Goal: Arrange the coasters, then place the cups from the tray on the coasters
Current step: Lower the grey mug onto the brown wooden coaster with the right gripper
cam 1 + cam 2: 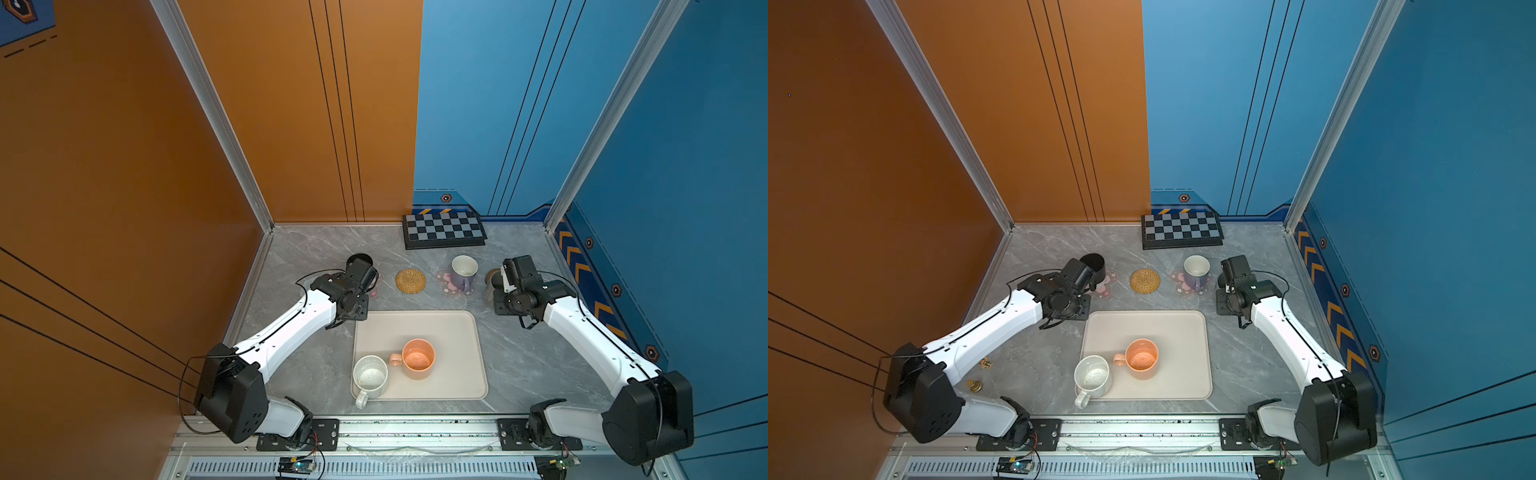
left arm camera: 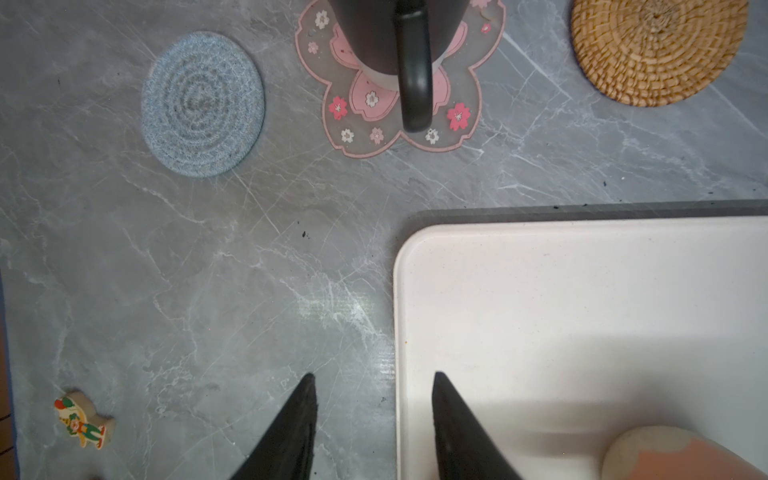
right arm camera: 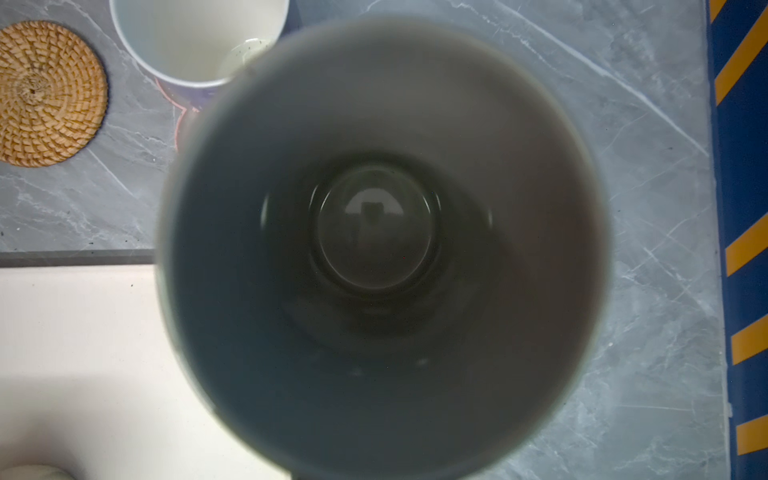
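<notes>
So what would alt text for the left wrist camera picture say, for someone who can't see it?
A black mug stands on a pink flower coaster, between an empty grey-blue knitted coaster and an empty woven straw coaster on a grey marble table. The left gripper hangs open above the edge of a cream tray.

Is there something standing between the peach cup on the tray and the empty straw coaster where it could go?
Nothing visible does. Between the peach cup and the straw coaster lie only bare tray and table. The black cup and lavender cup flank the coaster, apart from it.
</notes>
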Robot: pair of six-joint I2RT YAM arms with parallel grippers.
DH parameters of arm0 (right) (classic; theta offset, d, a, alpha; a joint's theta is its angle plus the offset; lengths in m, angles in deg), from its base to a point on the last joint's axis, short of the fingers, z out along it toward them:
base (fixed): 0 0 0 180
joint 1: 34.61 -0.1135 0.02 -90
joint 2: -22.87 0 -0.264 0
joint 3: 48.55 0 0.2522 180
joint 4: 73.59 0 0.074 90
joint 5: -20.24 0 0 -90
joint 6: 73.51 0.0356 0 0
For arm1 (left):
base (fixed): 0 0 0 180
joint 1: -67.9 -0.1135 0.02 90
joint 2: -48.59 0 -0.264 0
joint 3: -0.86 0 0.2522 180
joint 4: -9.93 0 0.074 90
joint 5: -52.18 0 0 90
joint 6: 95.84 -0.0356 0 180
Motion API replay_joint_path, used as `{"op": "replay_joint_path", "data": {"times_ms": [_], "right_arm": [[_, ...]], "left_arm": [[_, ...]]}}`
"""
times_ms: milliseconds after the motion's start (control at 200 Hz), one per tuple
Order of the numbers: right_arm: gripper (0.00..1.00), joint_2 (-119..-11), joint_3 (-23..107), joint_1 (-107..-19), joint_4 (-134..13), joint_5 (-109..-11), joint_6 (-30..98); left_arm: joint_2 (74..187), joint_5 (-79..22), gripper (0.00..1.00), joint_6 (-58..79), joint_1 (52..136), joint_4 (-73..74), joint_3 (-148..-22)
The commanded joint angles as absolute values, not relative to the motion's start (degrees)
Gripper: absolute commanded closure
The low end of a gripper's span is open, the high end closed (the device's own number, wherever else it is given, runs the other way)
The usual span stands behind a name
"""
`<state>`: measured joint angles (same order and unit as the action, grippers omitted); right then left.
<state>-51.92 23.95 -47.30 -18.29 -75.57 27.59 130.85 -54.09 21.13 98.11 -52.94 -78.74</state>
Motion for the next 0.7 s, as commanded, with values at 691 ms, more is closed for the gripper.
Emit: {"op": "replay_joint_path", "data": {"times_ms": [691], "right_arm": [[1.00, -63.8, 34.6, -37.1, -27.8, -74.3, 16.0]], "left_arm": [[137.6, -48.7, 0.53, 17.6, 93.1, -53.3, -90.2]]}}
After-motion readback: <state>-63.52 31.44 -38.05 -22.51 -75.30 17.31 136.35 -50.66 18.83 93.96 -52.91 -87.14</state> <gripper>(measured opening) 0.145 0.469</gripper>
